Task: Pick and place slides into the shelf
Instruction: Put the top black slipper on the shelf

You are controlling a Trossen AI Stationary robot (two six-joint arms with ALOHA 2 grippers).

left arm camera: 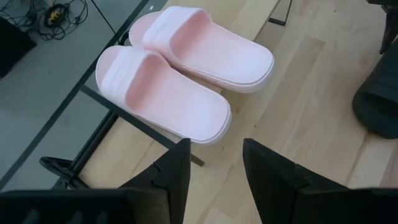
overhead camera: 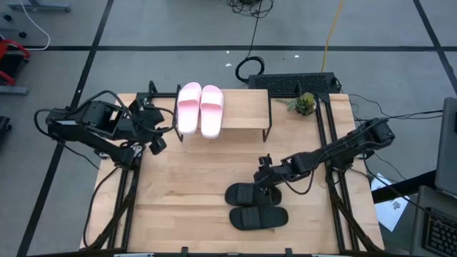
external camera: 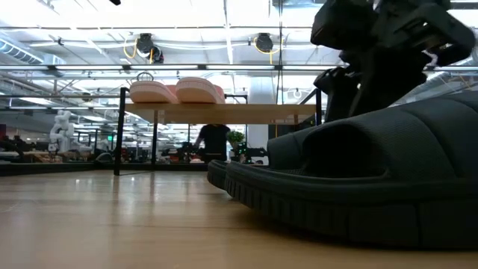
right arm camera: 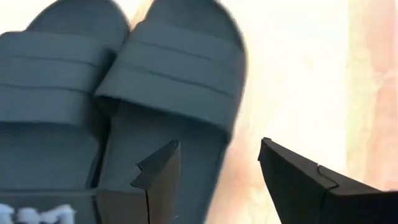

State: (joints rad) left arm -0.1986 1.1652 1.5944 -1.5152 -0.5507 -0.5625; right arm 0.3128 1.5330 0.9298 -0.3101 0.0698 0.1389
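Shelf (overhead camera: 243, 107): at the table's far edge, centre. Left half filled; right half bare.

Pink pair (overhead camera: 200, 108): side by side on the shelf's left end, long axes running front to back across the plank.

Black pair (overhead camera: 253, 205): on the tabletop near the front edge, right of centre, well apart from the shelf. One slide lies just behind the other, touching or nearly so; long axes run left to right, parallel to the plank, so each likely needs a quarter turn before placing.

Right gripper (overhead camera: 268, 184): fingers about half open, holding nothing, poised over the end of the rear black slide (right arm camera: 168, 93). The slide's length stretches away from the claw. By far the nearer arm to this pair.

Left gripper (left arm camera: 214, 168): parted, empty, beside the shelf's left end, facing the pink pair; waiting.

Step in hand, as judged: grasp of the rear black slide.
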